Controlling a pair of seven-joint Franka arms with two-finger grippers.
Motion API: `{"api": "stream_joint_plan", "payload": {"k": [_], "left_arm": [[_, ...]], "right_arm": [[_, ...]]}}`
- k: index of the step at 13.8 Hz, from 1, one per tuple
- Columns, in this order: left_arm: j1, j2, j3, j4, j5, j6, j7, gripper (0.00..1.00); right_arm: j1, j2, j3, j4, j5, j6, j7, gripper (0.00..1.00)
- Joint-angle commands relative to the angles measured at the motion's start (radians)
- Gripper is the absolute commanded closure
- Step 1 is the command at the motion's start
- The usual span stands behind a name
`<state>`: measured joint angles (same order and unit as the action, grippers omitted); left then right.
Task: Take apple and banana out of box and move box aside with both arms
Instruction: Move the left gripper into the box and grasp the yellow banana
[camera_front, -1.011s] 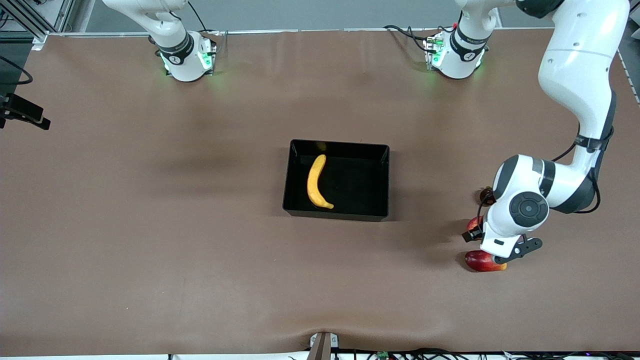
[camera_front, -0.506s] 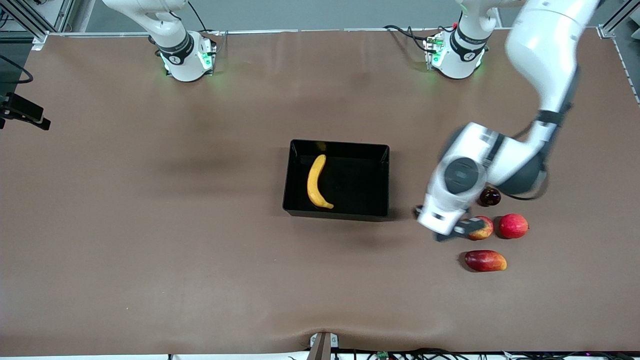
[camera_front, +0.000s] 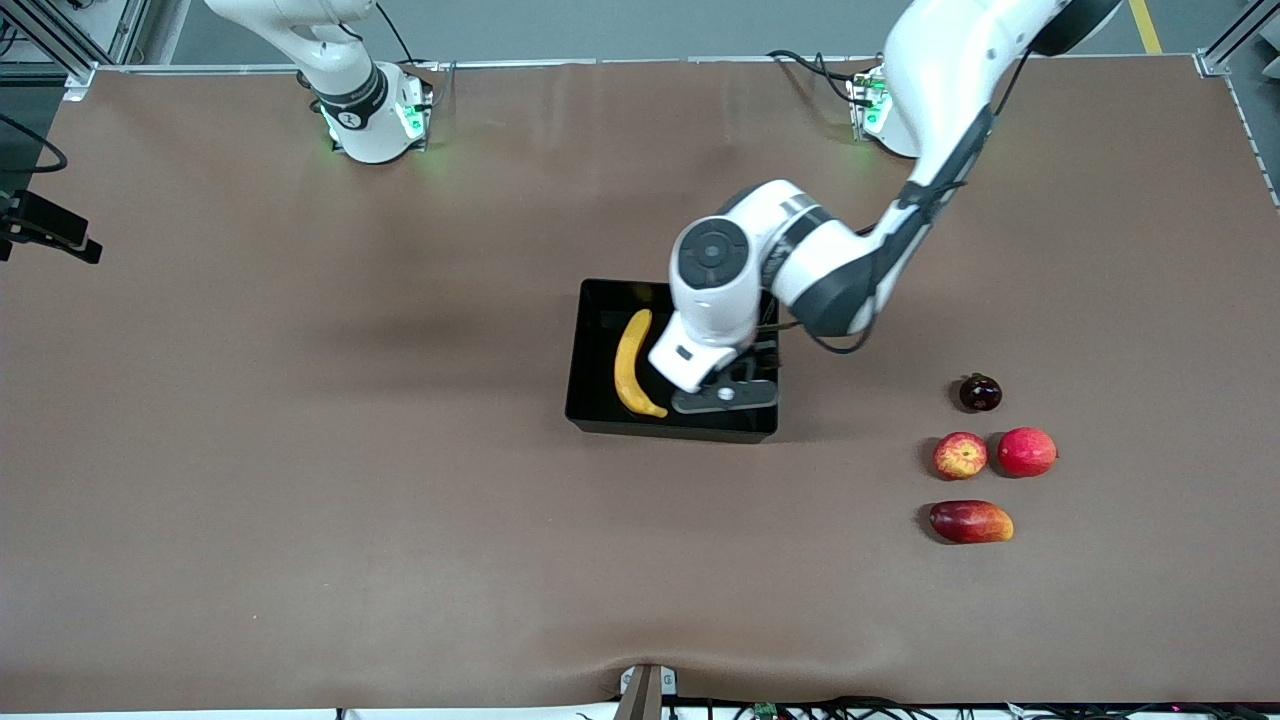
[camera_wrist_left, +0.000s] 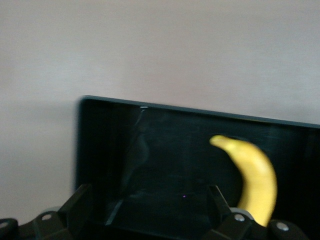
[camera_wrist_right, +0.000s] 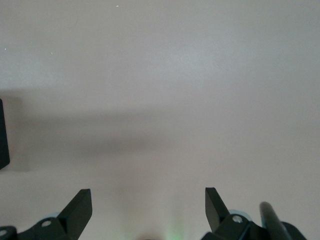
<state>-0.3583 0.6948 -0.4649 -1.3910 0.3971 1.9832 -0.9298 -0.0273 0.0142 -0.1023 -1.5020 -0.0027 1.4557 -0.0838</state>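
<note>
The black box (camera_front: 600, 425) sits mid-table with the yellow banana (camera_front: 632, 365) lying in it. My left gripper (camera_front: 724, 396) hangs over the box, beside the banana, open and empty. In the left wrist view its gripper (camera_wrist_left: 148, 200) stands wide apart over the box floor (camera_wrist_left: 165, 165), with the banana (camera_wrist_left: 255, 175) to one side. The red-and-yellow apple (camera_front: 960, 455) rests on the table toward the left arm's end. My right gripper (camera_wrist_right: 148, 200) is open and empty over bare table; it shows at the left edge of the front view.
Beside the apple lie a plain red round fruit (camera_front: 1027, 451), a dark-red-and-orange mango (camera_front: 971, 521) nearer the front camera, and a small dark fruit (camera_front: 980, 393) farther from it. The brown table (camera_front: 300, 450) stretches wide toward the right arm's end.
My left arm has swung from over the group of fruits to over the box. The apple stays on the table. The right arm has not moved.
</note>
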Motion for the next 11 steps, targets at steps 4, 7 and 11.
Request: {"api": "stream_joint_plan", "payload": {"k": [4, 7, 11], "left_arm": [[-0.083, 0.124, 0.009, 0.049, -0.012, 0.195, -0.035, 0.0], [-0.111, 0.184, 0.011, 0.049, -0.009, 0.253, -0.099, 0.0], [-0.189, 0.209, 0.099, 0.049, -0.012, 0.292, -0.119, 0.0]], "right_arm": [[-0.022, 0.009, 0.015, 0.017, -0.005, -0.003, -0.001, 0.0], [-0.023, 0.01, 0.013, 0.017, -0.017, -0.003, -0.004, 0.0], [-0.023, 0.015, 0.013, 0.017, -0.017, -0.006, -0.01, 0.0]]}}
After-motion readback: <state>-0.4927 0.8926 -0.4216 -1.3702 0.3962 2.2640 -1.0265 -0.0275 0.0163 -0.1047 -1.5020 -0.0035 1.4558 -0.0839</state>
